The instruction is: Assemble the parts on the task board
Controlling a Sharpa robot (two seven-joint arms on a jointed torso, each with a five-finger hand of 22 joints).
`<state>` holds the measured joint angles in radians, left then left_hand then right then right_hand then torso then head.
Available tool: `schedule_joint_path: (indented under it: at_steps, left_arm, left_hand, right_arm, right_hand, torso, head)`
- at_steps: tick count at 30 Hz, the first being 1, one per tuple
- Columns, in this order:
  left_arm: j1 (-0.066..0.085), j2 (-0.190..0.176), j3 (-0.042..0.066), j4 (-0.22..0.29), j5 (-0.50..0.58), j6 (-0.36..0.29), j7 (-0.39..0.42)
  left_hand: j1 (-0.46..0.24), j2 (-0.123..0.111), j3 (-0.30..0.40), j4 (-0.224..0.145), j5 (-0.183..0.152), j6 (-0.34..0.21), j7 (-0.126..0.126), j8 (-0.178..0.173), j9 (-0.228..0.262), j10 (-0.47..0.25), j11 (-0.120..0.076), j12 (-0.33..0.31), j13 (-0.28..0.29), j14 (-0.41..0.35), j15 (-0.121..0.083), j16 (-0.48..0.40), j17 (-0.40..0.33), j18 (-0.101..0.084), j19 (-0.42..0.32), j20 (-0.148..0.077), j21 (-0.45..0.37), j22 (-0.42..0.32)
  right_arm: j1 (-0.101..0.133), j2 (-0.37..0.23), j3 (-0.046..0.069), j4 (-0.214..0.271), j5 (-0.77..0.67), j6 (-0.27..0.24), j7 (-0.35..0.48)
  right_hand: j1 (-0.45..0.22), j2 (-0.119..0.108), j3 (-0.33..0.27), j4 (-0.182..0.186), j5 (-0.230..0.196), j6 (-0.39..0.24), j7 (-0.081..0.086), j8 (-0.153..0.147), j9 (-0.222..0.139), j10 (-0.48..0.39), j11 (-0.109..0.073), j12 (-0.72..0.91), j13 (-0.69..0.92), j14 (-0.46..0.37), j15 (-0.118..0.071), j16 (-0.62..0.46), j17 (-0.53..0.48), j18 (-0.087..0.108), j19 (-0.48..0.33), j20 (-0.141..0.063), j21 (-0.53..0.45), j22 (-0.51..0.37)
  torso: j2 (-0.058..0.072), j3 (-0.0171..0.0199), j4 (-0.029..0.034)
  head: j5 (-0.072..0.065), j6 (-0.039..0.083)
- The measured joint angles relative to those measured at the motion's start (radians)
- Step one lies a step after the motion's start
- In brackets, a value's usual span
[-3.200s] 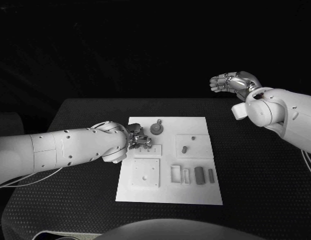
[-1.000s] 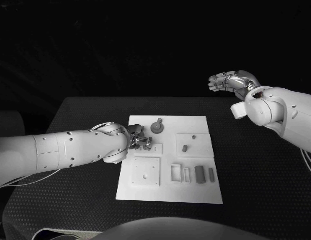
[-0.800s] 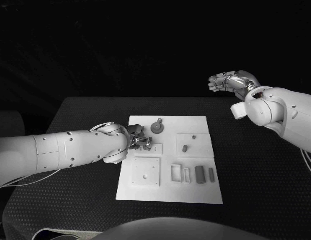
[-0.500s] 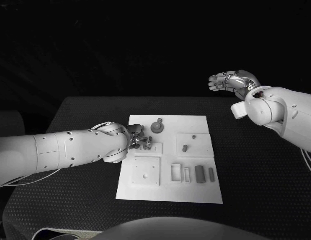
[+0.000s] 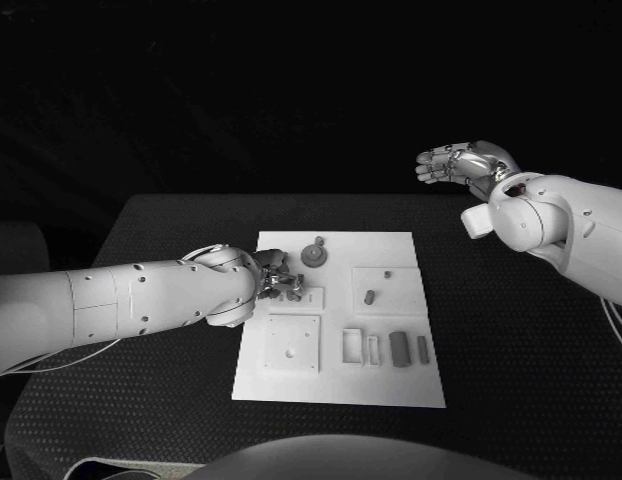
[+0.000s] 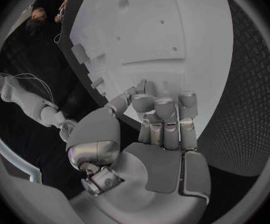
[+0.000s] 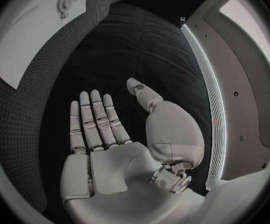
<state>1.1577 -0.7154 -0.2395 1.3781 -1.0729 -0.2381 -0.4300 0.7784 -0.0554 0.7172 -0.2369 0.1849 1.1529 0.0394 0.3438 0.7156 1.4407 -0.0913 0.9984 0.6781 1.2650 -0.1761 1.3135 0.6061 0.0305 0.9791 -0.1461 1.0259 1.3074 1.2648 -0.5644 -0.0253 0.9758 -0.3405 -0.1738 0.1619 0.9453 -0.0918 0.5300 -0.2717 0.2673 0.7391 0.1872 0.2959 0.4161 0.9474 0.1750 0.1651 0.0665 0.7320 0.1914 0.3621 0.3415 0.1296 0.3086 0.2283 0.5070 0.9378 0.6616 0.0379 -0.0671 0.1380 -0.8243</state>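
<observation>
No text, label, brand, number or sign readable anywhere I look. My task board (image 5: 340, 390) is plain white, no printing on its bare face. The parts on it carry no markings I can make out.
</observation>
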Motion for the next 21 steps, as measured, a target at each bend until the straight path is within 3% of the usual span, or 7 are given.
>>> schedule_joint_path:
  at_steps: [17,20,21]
  left_arm:
    - [0.000,0.001,0.000,0.000,0.000,0.009,0.002]
    - [0.000,0.001,0.000,0.000,0.000,0.010,0.003]
    - [0.000,0.001,0.000,0.000,0.000,0.010,0.003]
  left_hand:
    - [-0.019,-0.028,-0.018,0.038,-0.004,0.014,-0.014,0.002,0.000,0.005,-0.005,0.004,-0.005,-0.006,-0.008,0.008,-0.009,0.000,0.000,0.000,0.000,0.000]
    - [-0.022,-0.024,-0.017,0.049,-0.004,0.015,-0.015,0.002,0.000,0.005,-0.006,0.004,-0.006,-0.006,-0.008,0.008,-0.011,0.000,-0.001,-0.001,0.000,0.000]
    - [-0.025,-0.010,-0.016,0.049,-0.004,0.015,-0.015,0.002,0.000,0.005,-0.006,0.004,-0.008,-0.006,-0.008,0.009,-0.013,0.000,-0.007,-0.001,0.000,0.001]
  right_arm:
    - [0.000,0.000,0.000,0.000,0.000,0.004,-0.001]
    - [0.000,0.000,0.000,0.000,0.000,0.005,-0.001]
    - [0.000,0.000,0.000,0.000,0.000,0.005,-0.001]
  right_hand:
    - [0.000,0.000,0.000,0.000,0.000,-0.003,0.003,0.000,-0.001,0.003,0.004,-0.008,0.000,-0.003,0.003,-0.004,-0.002,0.000,-0.004,-0.003,-0.004,0.004]
    - [-0.004,-0.004,-0.003,0.003,0.000,-0.003,0.003,0.000,-0.002,0.005,0.006,-0.008,0.000,-0.007,0.007,-0.004,-0.003,0.000,-0.004,-0.003,-0.004,0.006]
    - [-0.004,-0.004,-0.003,0.003,0.000,-0.003,0.003,0.000,-0.002,0.007,0.007,-0.012,0.000,-0.007,0.007,-0.004,-0.003,0.000,-0.006,-0.001,-0.004,0.006]
  torso:
    - [0.000,0.0002,0.0003]
    - [0.000,0.0001,0.0003]
    - [0.000,0.0001,0.0003]
  head:
    - [-0.002,-0.001]
    - [-0.003,0.000]
    - [-0.003,0.000]
